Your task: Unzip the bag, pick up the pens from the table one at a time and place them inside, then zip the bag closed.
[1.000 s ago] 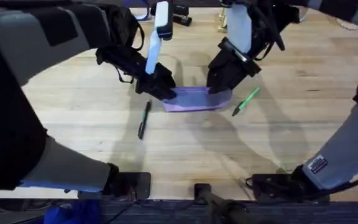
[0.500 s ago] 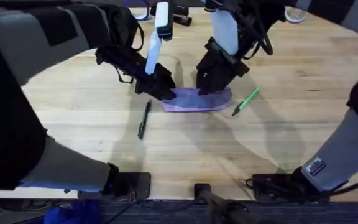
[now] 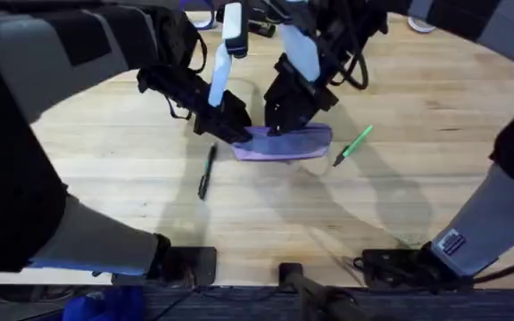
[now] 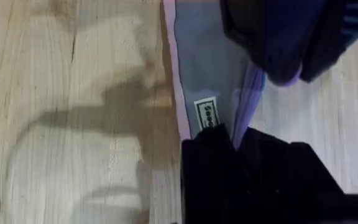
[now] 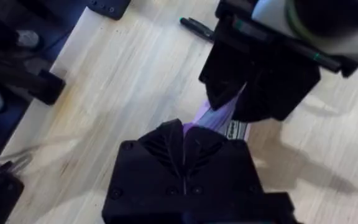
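The lavender bag (image 3: 306, 143) lies mid-table on the wooden table (image 3: 418, 116). My left gripper (image 3: 237, 132) is shut on the bag's left end; in the left wrist view its fingertips (image 4: 213, 140) pinch the fabric beside the grey-blue panel (image 4: 204, 68). My right gripper (image 3: 279, 125) is shut on the zipper line on top of the bag, close to the left gripper; the right wrist view shows lavender fabric (image 5: 219, 115) squeezed between its shut fingers (image 5: 166, 140). The black pen (image 3: 206, 169) lies left of the bag, the green pen (image 3: 353, 144) right of it.
Dark tools (image 3: 259, 25) and a white round object (image 3: 422, 23) sit along the table's far edge. Bare wood spreads in front of the bag and to both sides. The arm bases stand at the near edge.
My right gripper has slid leftward along the top of the bag, from its right end to near the left gripper. The left gripper, the bag and both pens have stayed put.
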You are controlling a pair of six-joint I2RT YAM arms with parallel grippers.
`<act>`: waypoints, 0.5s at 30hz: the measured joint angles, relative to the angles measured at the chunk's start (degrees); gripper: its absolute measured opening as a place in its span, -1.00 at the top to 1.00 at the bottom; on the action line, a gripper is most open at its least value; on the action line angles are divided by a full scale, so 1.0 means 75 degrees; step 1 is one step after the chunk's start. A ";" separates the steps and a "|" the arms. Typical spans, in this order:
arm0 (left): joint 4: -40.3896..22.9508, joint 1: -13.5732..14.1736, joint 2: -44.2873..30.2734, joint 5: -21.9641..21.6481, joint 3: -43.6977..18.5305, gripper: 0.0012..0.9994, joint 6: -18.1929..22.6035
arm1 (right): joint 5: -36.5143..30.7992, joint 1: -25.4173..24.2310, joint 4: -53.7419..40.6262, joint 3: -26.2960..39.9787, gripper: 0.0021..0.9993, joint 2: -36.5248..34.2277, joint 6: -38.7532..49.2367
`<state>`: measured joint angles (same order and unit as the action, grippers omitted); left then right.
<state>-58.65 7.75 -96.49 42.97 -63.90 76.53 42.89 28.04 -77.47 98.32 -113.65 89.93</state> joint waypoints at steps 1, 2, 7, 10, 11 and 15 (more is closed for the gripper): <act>0.0000 0.0000 0.0000 -0.0001 0.0000 0.92 0.0000 | -0.0002 0.0050 0.0063 0.0000 0.95 0.0002 -0.0048; -0.0003 0.0000 0.0000 -0.0001 0.0000 0.92 0.0000 | -0.0006 0.0091 0.0095 0.0000 0.95 0.0000 -0.0075; -0.0015 -0.0003 0.0000 -0.0027 0.0000 0.92 0.0000 | -0.0012 0.0276 0.0272 0.0003 0.95 0.0001 -0.0224; -0.0016 0.0000 0.0000 -0.0036 0.0000 0.92 0.0000 | -0.0015 0.0346 0.0320 0.0003 0.95 0.0000 -0.0263; -0.0020 0.0000 0.0000 -0.0042 0.0000 0.92 0.0000 | -0.0020 0.0368 0.0332 0.0006 0.95 0.0003 -0.0283; -0.0038 0.0000 0.0000 -0.0063 0.0000 0.92 0.0000 | -0.0065 0.0436 0.0356 0.0006 0.95 0.0002 -0.0312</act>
<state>-58.94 7.75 -96.49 42.50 -63.90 76.53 42.41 31.31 -74.80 98.37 -113.63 87.59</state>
